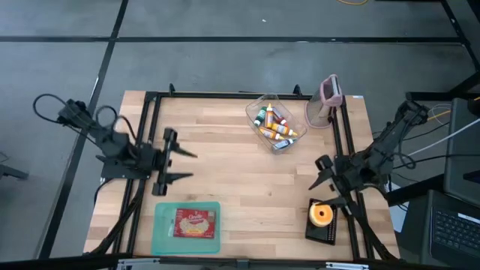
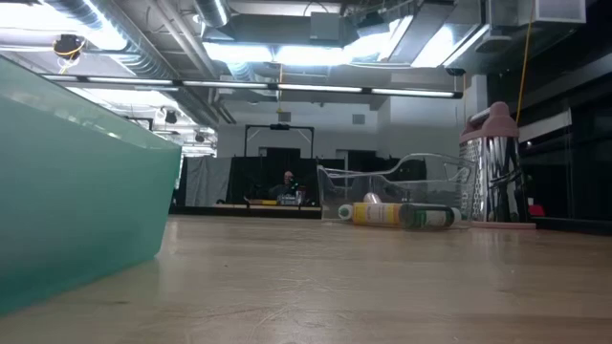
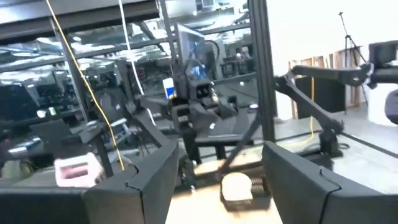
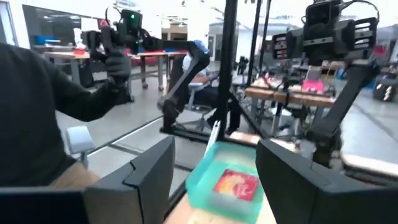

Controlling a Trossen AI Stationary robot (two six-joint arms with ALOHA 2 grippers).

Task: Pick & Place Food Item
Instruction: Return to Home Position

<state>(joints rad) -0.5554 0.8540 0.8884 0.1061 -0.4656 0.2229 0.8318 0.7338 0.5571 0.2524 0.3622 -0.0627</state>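
High view: left tool (image 1: 193, 166) and right tool (image 1: 315, 174) both released, empty, at desk (image 1: 240, 180) sides; coloring bottles (image 1: 274, 128) lie in transparent bin (image 1: 253, 108); left arm still moving fast; next, it swings toward the teal tray.

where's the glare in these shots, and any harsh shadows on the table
Low view: the ceiling lights burn white, and the teal tray looms across the left side, close to the lens. High view: even light on the table, no harsh shadows around the transparent bin. Right wrist view: the bright room beyond glares near the top.
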